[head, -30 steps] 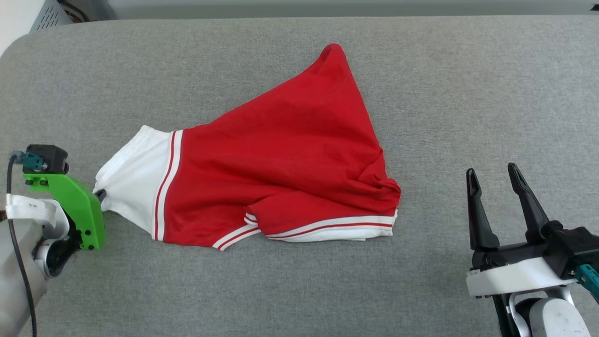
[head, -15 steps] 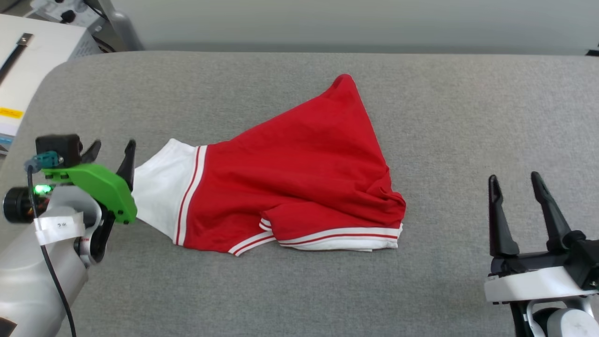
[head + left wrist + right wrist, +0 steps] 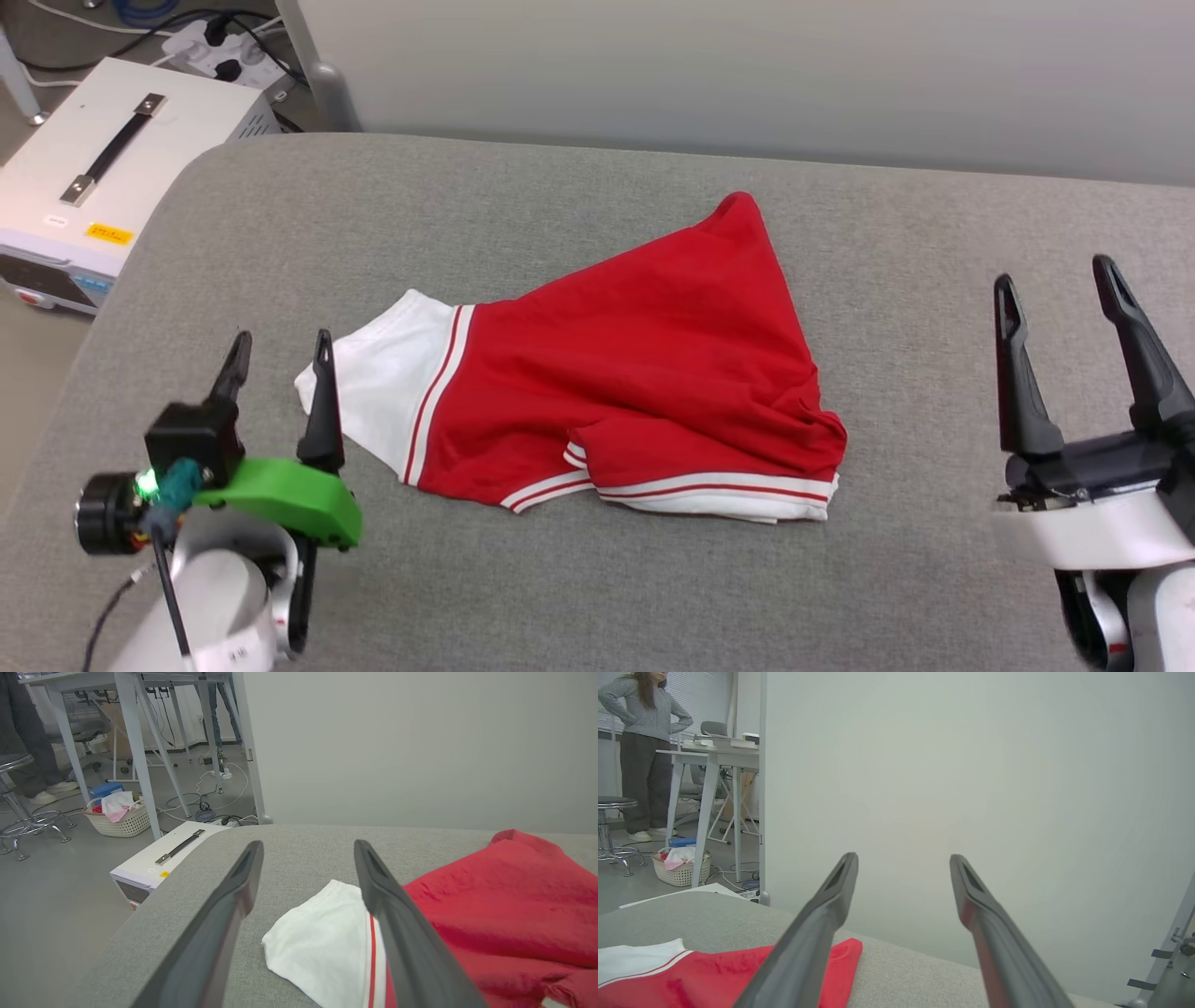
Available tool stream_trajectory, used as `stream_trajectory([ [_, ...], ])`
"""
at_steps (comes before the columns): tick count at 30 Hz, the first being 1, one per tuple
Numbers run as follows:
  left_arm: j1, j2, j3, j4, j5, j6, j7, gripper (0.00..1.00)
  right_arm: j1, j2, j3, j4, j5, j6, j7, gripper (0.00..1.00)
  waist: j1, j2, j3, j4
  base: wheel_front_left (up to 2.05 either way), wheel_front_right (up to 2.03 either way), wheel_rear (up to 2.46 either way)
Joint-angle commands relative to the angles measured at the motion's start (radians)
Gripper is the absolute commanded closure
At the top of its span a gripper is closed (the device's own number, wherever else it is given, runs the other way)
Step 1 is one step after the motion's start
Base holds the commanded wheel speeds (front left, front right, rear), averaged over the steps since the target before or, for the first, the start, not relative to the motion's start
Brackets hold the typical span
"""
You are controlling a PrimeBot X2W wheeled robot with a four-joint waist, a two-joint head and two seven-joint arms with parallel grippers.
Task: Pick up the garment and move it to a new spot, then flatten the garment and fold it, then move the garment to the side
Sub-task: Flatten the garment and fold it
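Grey padded table [image 3: 597, 597], pale wall [image 3: 747, 75] behind; shirt [image 3: 653, 373] lies left-right, white sleeve [image 3: 373, 378] left; left gripper [image 3: 283, 338], right gripper [image 3: 1054, 273] spread, empty.

no text can be read. the white box [image 3: 187, 112] at the upper left of the head view carries a yellow sticker [image 3: 108, 233] and a small white label [image 3: 56, 221], both too small to read. a white tag [image 3: 229, 653] on the left arm [image 3: 215, 597], lower left, bears blurred marks.

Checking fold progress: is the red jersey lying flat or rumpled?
Rumpled: the garment lies bunched on the grey table, striped trim overlapping at the near edge, one white sleeve sticking out.
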Motion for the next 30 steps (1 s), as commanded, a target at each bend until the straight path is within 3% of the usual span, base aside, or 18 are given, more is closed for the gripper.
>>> stream_trajectory([
  [1,0.039,-0.027,0.029,-0.024,0.033,0.004,-0.006,0.0,-0.026,-0.02,0.015,-0.007,0.003,-0.001,-0.006,0.0,0.0001,0.0,-0.004,0.009,0.0,0.0,0.0],
  [7,0.124,-0.136,0.146,-0.082,0.148,-0.048,-0.006,0.0,-0.1,-0.137,0.127,0.02,0.037,-0.001,-0.006,0.0,0.0001,0.0,0.002,0.031,0.0,0.0,0.0],
  [12,0.163,-0.214,0.222,-0.099,0.227,-0.096,-0.006,0.0,-0.159,-0.287,0.323,0.086,0.107,-0.001,0.014,0.0,0.0001,0.0,0.014,0.047,0.0,0.0,0.0],
  [23,0.193,-0.339,0.341,-0.121,0.343,-0.204,-0.006,0.0,-0.34,-0.554,0.731,0.087,0.414,-0.001,0.403,0.0,0.0001,0.0,0.057,0.077,0.0,0.0,0.0],
  [30,0.18,-0.388,0.378,-0.119,0.383,-0.253,-0.006,0.0,-0.432,-0.658,0.894,0.066,0.544,-0.001,0.614,0.0,0.0001,0.0,0.105,0.096,0.0,0.0,0.0],
])
